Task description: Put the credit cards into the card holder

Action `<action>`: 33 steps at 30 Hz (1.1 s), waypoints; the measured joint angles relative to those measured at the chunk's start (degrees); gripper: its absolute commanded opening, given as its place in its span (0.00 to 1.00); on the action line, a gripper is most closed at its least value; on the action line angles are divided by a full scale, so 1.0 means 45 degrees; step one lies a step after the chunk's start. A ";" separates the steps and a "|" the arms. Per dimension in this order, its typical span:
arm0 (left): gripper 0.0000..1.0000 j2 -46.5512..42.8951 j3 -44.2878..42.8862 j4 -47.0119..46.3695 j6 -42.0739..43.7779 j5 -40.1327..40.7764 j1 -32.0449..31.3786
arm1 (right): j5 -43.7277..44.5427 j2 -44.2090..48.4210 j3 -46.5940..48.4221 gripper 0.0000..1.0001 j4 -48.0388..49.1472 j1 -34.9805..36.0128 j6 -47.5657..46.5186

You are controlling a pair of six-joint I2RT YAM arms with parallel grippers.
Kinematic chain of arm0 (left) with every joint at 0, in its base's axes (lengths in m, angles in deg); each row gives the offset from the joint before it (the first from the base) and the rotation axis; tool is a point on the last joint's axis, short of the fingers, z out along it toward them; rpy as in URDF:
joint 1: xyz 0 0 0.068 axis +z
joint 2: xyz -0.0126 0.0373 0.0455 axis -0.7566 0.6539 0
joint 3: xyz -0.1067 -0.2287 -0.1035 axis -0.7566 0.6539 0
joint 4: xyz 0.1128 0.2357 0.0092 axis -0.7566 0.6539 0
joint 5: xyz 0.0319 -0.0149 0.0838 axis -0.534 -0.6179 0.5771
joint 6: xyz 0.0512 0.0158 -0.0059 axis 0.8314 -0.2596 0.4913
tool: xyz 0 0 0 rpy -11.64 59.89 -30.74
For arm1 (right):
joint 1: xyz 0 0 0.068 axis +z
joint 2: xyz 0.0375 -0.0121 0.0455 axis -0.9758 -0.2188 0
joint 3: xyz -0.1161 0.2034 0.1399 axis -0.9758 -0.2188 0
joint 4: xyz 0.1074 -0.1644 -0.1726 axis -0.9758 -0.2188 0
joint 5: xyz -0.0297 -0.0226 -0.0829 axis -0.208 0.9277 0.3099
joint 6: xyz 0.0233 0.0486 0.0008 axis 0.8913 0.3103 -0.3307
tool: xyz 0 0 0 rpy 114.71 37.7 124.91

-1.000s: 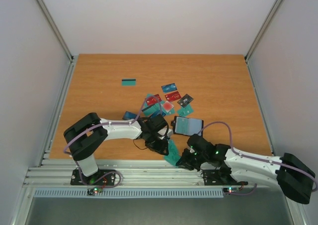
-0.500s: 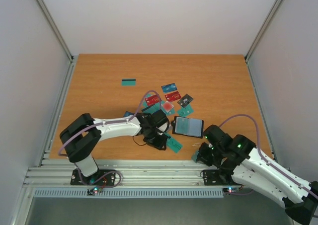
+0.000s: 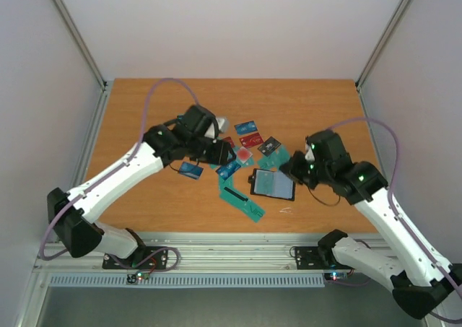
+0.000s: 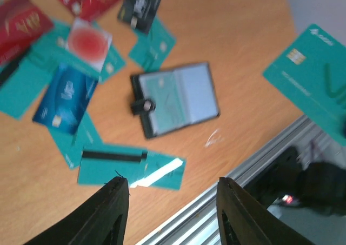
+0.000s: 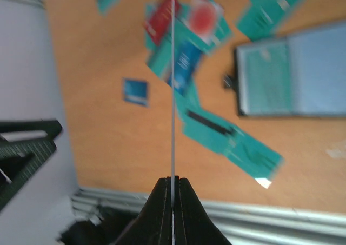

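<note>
Near the worktop's [image 3: 325, 110] front edge the black card holder [image 3: 273, 184] lies open and flat, teal-grey inside. High above it, the right claw [image 5: 172, 186] pinches a thin teal card [image 5: 172, 93], seen edge-on. Further back, the left claw [image 4: 173, 212] hovers spread over the scattered glossy credit cards [image 3: 238, 150], seemingly empty.

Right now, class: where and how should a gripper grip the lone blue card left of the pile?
Probably from above, pinching two opposite edges: the blue card lies flat on the table, apart from the other cards.
</note>
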 measured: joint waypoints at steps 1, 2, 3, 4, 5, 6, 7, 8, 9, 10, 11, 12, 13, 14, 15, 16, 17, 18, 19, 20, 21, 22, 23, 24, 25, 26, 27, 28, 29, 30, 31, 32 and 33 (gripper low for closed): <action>0.48 -0.0058 -0.0457 0.0063 -0.0146 0.0000 0.0209 | -0.0078 -0.0340 0.0384 0.01 0.0491 -0.0287 -0.0078; 0.49 -0.0087 -0.0937 0.0083 -0.0330 -0.0010 0.0403 | -0.0146 -0.0685 0.0782 0.01 0.1039 -0.0554 -0.0121; 0.49 -0.0112 -0.1287 0.0053 -0.0466 -0.0015 0.0534 | -0.0185 -0.0962 0.1112 0.01 0.1457 -0.0729 -0.0151; 0.49 -0.0121 -0.1671 0.0044 -0.0714 -0.0097 0.0709 | -0.0209 -0.1273 0.1530 0.01 0.1807 -0.0874 -0.0160; 0.50 -0.0126 -0.2001 -0.0058 -0.0991 -0.0238 0.0874 | -0.0238 -0.1778 0.2317 0.01 0.2458 -0.0967 -0.0194; 0.50 -0.0131 -0.2220 -0.0219 -0.1209 -0.0369 0.1005 | -0.0238 -0.1870 0.2477 0.01 0.2662 -0.1035 -0.0199; 0.50 -0.0146 -0.2404 -0.0588 -0.1598 -0.0665 0.1185 | -0.0243 -0.2089 0.2861 0.01 0.3026 -0.1059 -0.0194; 0.51 -0.0151 -0.2521 -0.1015 -0.2011 -0.0967 0.1360 | -0.0243 -0.2229 0.3147 0.01 0.3381 -0.1059 -0.0189; 0.51 -0.0151 -0.2560 -0.1506 -0.2409 -0.1258 0.1540 | -0.0248 -0.2361 0.3424 0.01 0.3963 -0.1059 -0.0126; 0.51 -0.0151 -0.2569 -0.1996 -0.2846 -0.1549 0.1705 | -0.0253 -0.2409 0.3546 0.01 0.4371 -0.1059 -0.0068; 0.50 -0.0141 -0.2569 -0.2506 -0.3347 -0.1836 0.1851 | -0.0282 -0.2424 0.3614 0.01 0.4886 -0.1059 0.0039; 0.50 -0.0121 -0.2569 -0.2997 -0.3764 -0.2098 0.1982 | -0.0330 -0.2419 0.3623 0.01 0.5401 -0.1059 0.0160; 0.50 -0.0112 -0.2565 -0.3444 -0.4138 -0.2317 0.2098 | -0.0359 -0.2424 0.3623 0.01 0.5829 -0.1064 0.0291; 0.50 -0.0092 -0.2560 -0.4051 -0.4609 -0.2579 0.2244 | -0.0398 -0.2438 0.3623 0.01 0.6212 -0.1064 0.0437; 0.49 -0.0068 -0.2555 -0.4721 -0.5081 -0.2807 0.2365 | -0.0437 -0.2463 0.3619 0.01 0.6513 -0.1069 0.0559; 0.49 -0.0049 -0.2535 -0.5425 -0.5542 -0.3002 0.2472 | -0.0491 -0.2492 0.3619 0.01 0.6926 -0.1069 0.0743; 0.49 -0.0024 -0.2511 -0.6081 -0.5969 -0.3177 0.2555 | -0.0559 -0.2535 0.3619 0.01 0.7320 -0.1069 0.0923; 0.49 -0.0005 -0.2458 -0.6756 -0.6348 -0.3317 0.2628 | -0.0636 -0.2584 0.3614 0.01 0.7674 -0.1069 0.1122; 0.48 0.0029 -0.2419 -0.7257 -0.6649 -0.3424 0.2671 | -0.0719 -0.2637 0.3614 0.01 0.7995 -0.1069 0.1307; 0.48 0.0083 -0.2336 -0.8077 -0.7048 -0.3555 0.2715 | -0.0782 -0.2691 0.3614 0.01 0.8233 -0.1069 0.1443; 0.48 0.0170 -0.2283 -0.8728 -0.7378 -0.3672 0.2744 | -0.0884 -0.2764 0.3614 0.01 0.8539 -0.1069 0.1695; 0.46 0.0262 -0.2239 -0.9224 -0.7635 -0.3764 0.2759 | -0.0923 -0.2807 0.3609 0.01 0.8718 -0.1069 0.1812; 0.45 0.0389 -0.2191 -0.9802 -0.7902 -0.3905 0.2769 | -0.0991 -0.2861 0.3604 0.01 0.8908 -0.1069 0.1996; 0.45 0.0525 -0.2113 -1.0370 -0.8150 -0.4002 0.2769 | -0.1054 -0.2905 0.3575 0.01 0.9102 -0.1069 0.2161; 0.44 0.0636 -0.2025 -1.0802 -0.8369 -0.4080 0.2769 | -0.1093 -0.2924 0.3531 0.01 0.9277 -0.1069 0.2283; 0.44 0.0758 -0.1899 -1.1249 -0.8612 -0.4177 0.2769 | -0.1156 -0.2939 0.3468 0.01 0.9462 -0.1069 0.2419; 0.44 0.0869 -0.1773 -1.1608 -0.8801 -0.4269 0.2769 | -0.1243 -0.2953 0.3429 0.01 0.9612 -0.1069 0.2550; 0.43 0.0981 -0.1666 -1.1885 -0.9010 -0.4342 0.2769 | -0.1316 -0.2982 0.3410 0.01 0.9748 -0.1073 0.2642; 0.42 0.1078 -0.1574 -1.2128 -0.9131 -0.4425 0.2769 | -0.1375 -0.3016 0.3395 0.01 0.9884 -0.1078 0.2725; 0.41 0.1161 -0.1535 -1.2298 -0.9272 -0.4512 0.2769 | -0.1443 -0.3050 0.3381 0.01 1.0020 -0.1083 0.2803; 0.39 0.1253 -0.1511 -1.2502 -0.9384 -0.4585 0.2769 | -0.1501 -0.3079 0.3332 0.01 1.0190 -0.1088 0.2880; 0.37 0.1331 -0.1496 -1.2711 -0.9500 -0.4668 0.2769 | -0.1559 -0.3099 0.3274 0.01 1.0321 -0.1093 0.2943; 0.35 0.1409 -0.1496 -1.2915 -0.9617 -0.4755 0.2769 | -0.1613 -0.3109 0.3181 0.01 1.0477 -0.1093 0.3026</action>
